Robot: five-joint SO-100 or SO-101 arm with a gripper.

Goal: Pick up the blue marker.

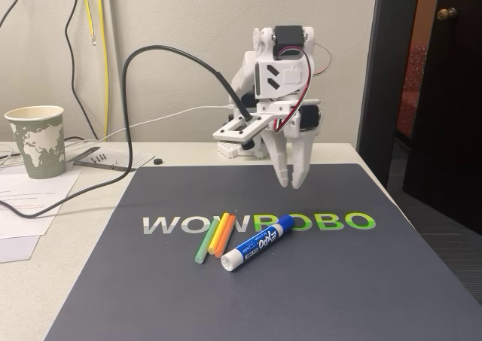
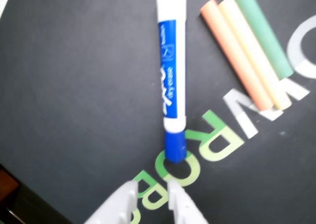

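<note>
Dark mat covers surface, "WOWROBO" printed across. Pincer hangs above mat's far middle, fingers nearly together, holding nothing. Blue marker lies flat mid-mat, cap toward pincer, just beside three coloured sticks.

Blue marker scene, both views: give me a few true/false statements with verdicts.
1. The thick white-barrelled marker with blue cap lies flat on the dark mat. True.
2. The white two-finger tool is clamped on the marker. False: it hangs above the mat, apart from the marker.
3. Three thin sticks, green, yellow and orange, lie beside the marker. True.
4. In the wrist view the marker's cap points away from the tool. False: the cap end is nearest the fingertips.
5. A paper cup stands on the mat. False: it stands off the mat, on the table.
</note>
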